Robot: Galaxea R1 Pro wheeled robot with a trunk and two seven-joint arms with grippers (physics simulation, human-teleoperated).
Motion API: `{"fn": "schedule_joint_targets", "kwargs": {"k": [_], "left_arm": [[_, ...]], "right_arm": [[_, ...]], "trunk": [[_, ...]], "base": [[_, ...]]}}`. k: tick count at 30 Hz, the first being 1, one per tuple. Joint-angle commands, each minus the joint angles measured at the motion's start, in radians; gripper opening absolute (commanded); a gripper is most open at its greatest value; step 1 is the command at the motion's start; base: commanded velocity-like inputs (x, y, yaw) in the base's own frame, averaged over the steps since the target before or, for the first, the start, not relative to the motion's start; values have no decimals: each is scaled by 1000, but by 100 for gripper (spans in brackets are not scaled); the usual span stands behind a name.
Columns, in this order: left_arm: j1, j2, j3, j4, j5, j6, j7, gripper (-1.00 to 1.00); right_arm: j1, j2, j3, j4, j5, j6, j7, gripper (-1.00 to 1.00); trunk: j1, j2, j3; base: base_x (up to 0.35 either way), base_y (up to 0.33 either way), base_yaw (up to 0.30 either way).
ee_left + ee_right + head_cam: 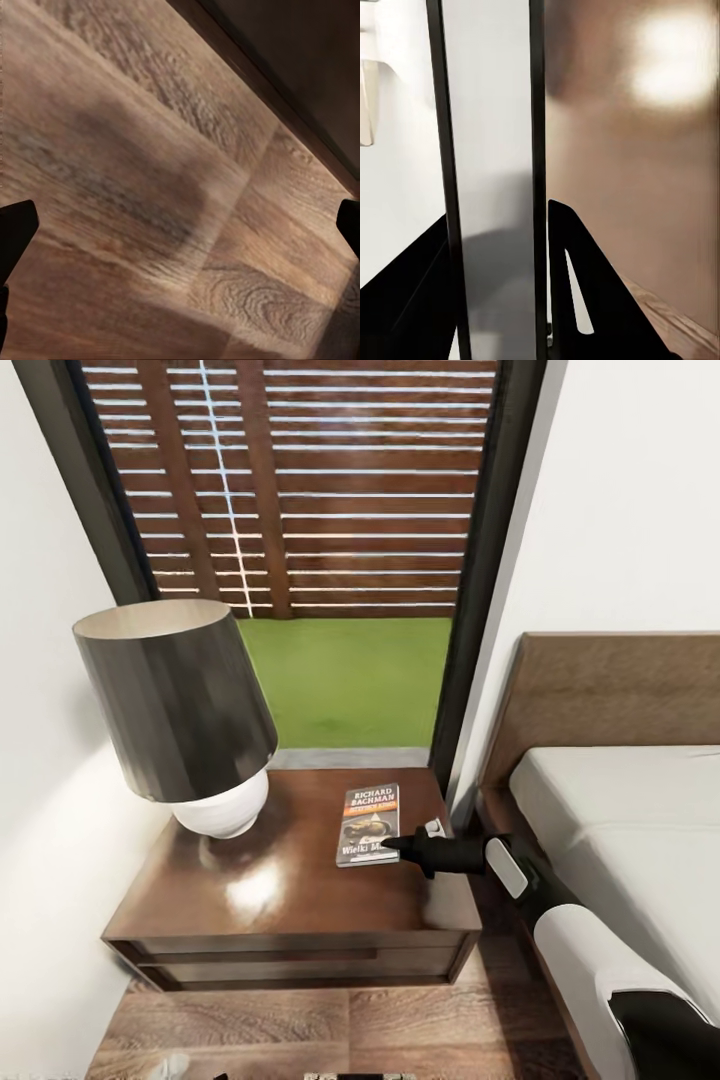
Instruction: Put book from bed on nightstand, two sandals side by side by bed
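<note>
Now we see our right gripper (392,847) pinching the book (368,824), which lies flat on the nightstand (290,890); our left gripper (180,232) is spread.

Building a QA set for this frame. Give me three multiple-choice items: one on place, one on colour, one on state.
1. Where does the small dark-covered paperback book lie?
A. On the pale mattress
B. On the glossy dark-brown wooden nightstand
C. On the wood-plank floor

2. What colour is the base of the dark-shaded lamp?
A. White
B. Blue
C. Orange

3. How does the right hand stand to the book?
A. Far away, over the bed
B. Lifting it high above the nightstand
C. At the book's near edge, with the book flat on the top

Answers: 1 B, the head view shows the cover flat on the cabinet top, right of the lamp. 2 A, a rounded white base sits under the shade. 3 C, the dark fingertips meet the book's lower corner as it lies flat.
</note>
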Motion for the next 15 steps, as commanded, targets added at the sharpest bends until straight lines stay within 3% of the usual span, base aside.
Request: {"fn": "schedule_joint_targets", "kwargs": {"k": [1, 15], "left_arm": [[0, 0, -1, -1, 6, 3, 1, 100], [0, 1, -2, -2, 5, 3, -4, 100]], "right_arm": [[-1, -1, 2, 0, -3, 4, 3, -100], [-1, -1, 2, 0, -3, 4, 3, -100]], "trunk": [[0, -1, -5], [1, -1, -9]], "base": [[4, 0, 0], [1, 0, 0]]}}
